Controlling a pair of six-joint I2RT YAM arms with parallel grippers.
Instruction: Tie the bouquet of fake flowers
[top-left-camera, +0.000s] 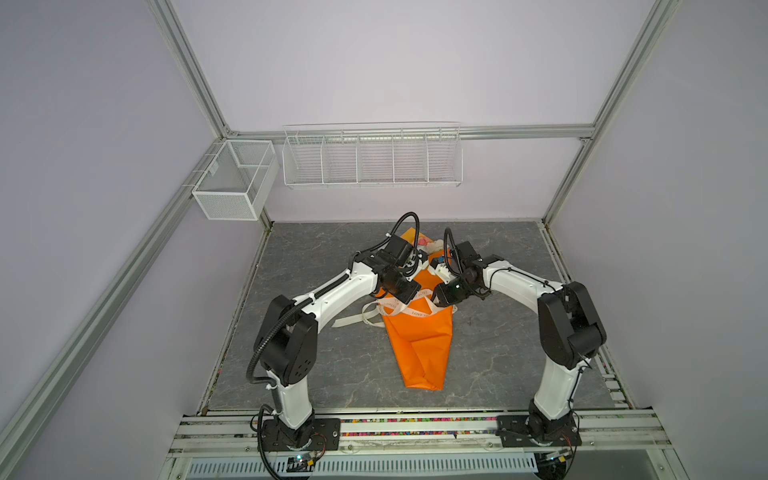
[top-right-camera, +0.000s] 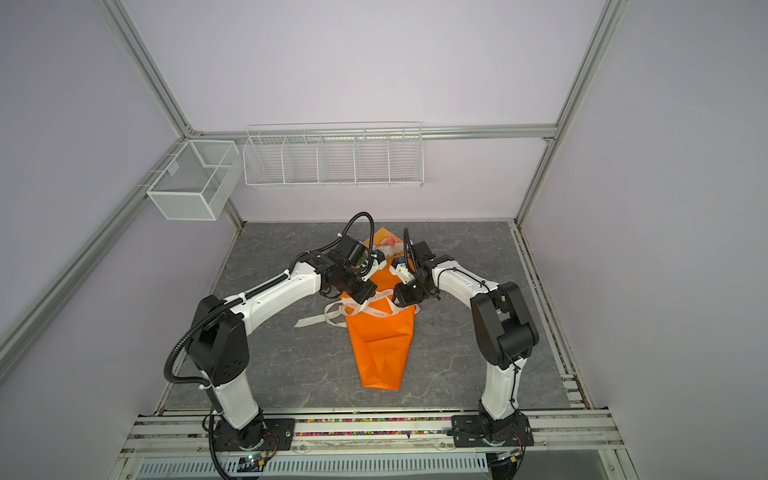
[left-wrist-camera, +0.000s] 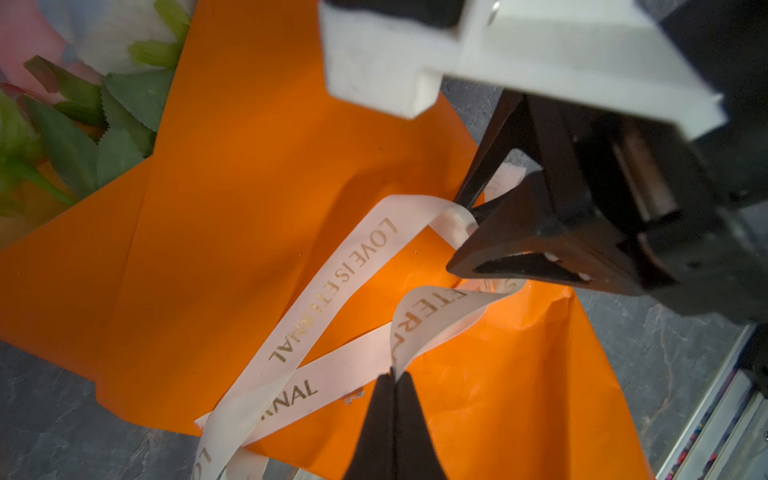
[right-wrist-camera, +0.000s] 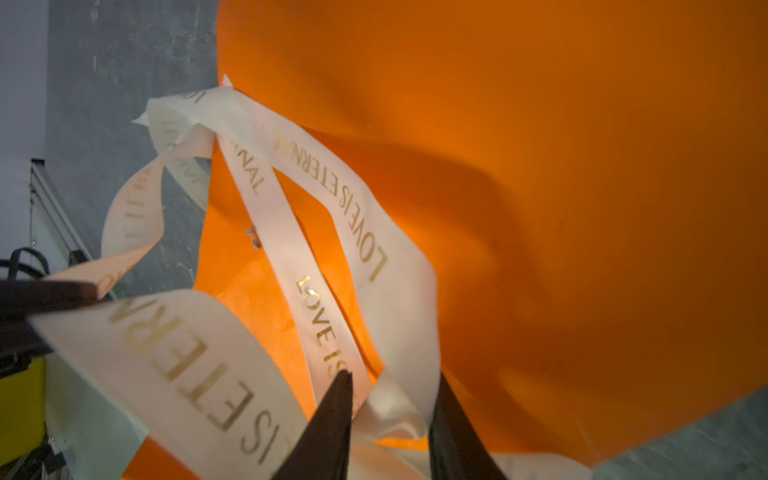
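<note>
My left gripper (left-wrist-camera: 392, 376) is pinched shut on one bit of the cream ribbon (left-wrist-camera: 332, 299), I think so that end cannot slip away while the knot gets made. My right gripper (right-wrist-camera: 395, 378) has its two fingers apart with a fold of ribbon lying loose between them, so it squeezes nothing. The bouquet of fake flowers (top-left-camera: 426, 244) lies in the middle of the grey table (top-left-camera: 511, 357), wrapped in orange paper (top-left-camera: 419, 345). Its flower heads poke out at the far end, and the ribbon lies across the wrap where the tie should go.
</note>
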